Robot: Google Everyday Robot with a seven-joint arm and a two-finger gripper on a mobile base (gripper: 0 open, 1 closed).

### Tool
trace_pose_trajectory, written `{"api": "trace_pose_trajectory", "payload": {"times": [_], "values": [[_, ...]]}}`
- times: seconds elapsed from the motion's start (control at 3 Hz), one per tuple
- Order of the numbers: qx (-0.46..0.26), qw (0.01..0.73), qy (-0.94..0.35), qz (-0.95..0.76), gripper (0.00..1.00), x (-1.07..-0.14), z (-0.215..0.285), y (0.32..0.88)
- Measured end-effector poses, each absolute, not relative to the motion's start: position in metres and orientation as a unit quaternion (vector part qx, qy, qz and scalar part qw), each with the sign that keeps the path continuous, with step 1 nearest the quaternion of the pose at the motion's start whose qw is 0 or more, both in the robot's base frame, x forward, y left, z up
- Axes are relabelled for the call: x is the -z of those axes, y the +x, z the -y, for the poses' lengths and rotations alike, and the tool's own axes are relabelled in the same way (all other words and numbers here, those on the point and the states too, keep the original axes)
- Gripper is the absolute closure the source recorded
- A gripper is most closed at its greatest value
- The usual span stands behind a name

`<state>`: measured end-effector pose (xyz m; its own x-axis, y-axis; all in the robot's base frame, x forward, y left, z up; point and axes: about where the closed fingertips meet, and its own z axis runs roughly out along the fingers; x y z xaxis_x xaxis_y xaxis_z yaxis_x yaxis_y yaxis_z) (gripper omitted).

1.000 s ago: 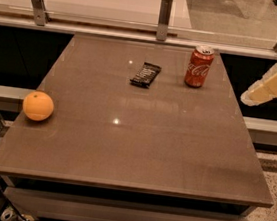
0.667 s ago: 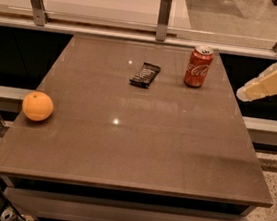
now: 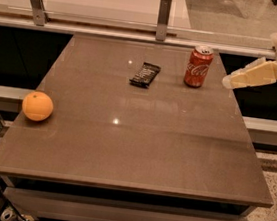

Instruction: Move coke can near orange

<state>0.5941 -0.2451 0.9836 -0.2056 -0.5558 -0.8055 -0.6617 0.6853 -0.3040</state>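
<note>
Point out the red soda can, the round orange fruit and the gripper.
Red cylindrical coke can [image 3: 198, 67]: camera view, middle of label.
Round orange [image 3: 37, 106]: camera view, centre of skin.
Cream gripper [image 3: 228, 82]: camera view, tip, right of can.

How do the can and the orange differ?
Shape: the can is an upright red cylinder with a silver top, while the orange is a round ball.
Place: the can stands far right on the table, and the orange sits at its left edge, nearer the camera.
Gripper: it hovers just right of the can, far from the orange.
Shared: both rest on the table, unheld.
</note>
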Motion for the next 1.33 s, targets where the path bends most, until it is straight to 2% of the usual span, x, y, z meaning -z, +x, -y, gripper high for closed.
{"api": "trace_pose_trajectory", "payload": {"times": [0.33,1.33], "values": [[-0.054,0.493,-0.393,-0.774,0.00,-0.984,0.245,0.594],[-0.084,0.511,-0.327,-0.790,0.00,-0.929,0.271,0.644]]}}
